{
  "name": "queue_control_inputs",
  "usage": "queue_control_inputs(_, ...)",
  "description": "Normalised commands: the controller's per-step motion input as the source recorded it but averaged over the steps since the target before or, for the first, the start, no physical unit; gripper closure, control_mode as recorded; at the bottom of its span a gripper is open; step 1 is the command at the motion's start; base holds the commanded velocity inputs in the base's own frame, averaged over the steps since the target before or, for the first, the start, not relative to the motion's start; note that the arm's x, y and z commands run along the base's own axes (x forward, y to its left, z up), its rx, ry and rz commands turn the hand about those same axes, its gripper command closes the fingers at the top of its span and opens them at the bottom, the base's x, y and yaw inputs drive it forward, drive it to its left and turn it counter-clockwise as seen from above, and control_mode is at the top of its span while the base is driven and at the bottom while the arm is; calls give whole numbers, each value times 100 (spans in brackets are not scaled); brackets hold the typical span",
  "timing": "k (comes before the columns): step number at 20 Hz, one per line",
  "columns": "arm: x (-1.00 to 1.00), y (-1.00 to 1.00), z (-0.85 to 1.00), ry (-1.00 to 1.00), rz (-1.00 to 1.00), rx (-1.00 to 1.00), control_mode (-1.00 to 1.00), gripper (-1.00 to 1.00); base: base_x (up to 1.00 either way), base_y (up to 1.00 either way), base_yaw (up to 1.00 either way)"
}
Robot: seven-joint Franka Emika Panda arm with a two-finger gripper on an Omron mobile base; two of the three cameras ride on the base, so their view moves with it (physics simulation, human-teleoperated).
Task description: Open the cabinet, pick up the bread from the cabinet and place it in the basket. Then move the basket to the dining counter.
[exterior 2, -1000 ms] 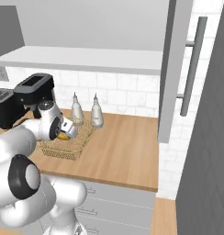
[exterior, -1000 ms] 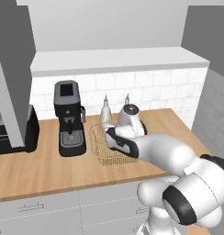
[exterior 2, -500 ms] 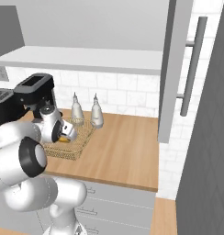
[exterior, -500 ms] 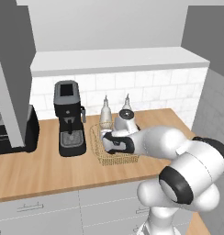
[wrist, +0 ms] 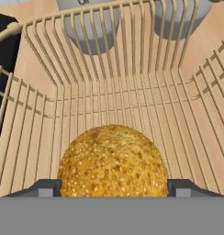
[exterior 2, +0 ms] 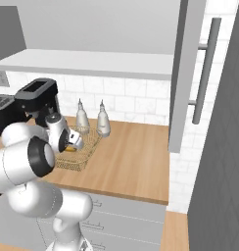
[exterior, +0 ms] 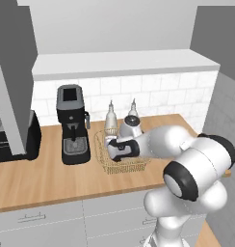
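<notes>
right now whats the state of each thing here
cabinet: door swung open
bread: lying in the basket, between the pincer's tips
basket: upright on the worktop, holding the bread
pincer: open, down in the basket
coffee machine: upright, beside the basket

No legible text or labels anywhere except part of a label on a bottle behind the basket

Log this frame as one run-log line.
stage: bread in basket | round golden seeded bread roll: inside tan wire-mesh basket on wooden worktop | gripper: open, fingers flanking roll | basket move: not yet done
</notes>
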Motion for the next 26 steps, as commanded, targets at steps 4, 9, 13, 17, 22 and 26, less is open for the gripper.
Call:
queue_control_inputs(4, 20, 2, 0, 0, 0, 0, -100, 100, 0, 0, 0)
queue_control_inputs(9, 7, 1, -1, 0, 0, -1, -100, 100, 0, 0, 0)
queue_control_inputs(13, 2, 5, -1, 0, 0, -5, -100, 100, 0, 0, 0)
queue_control_inputs(17, 19, 5, 0, 0, 0, -4, -100, -100, 0, 0, 0)
queue_control_inputs(22, 56, 3, -1, 0, 0, -1, -100, -100, 0, 0, 0)
queue_control_inputs(26, 31, 0, 0, 0, 0, -1, -100, -100, 0, 0, 0)
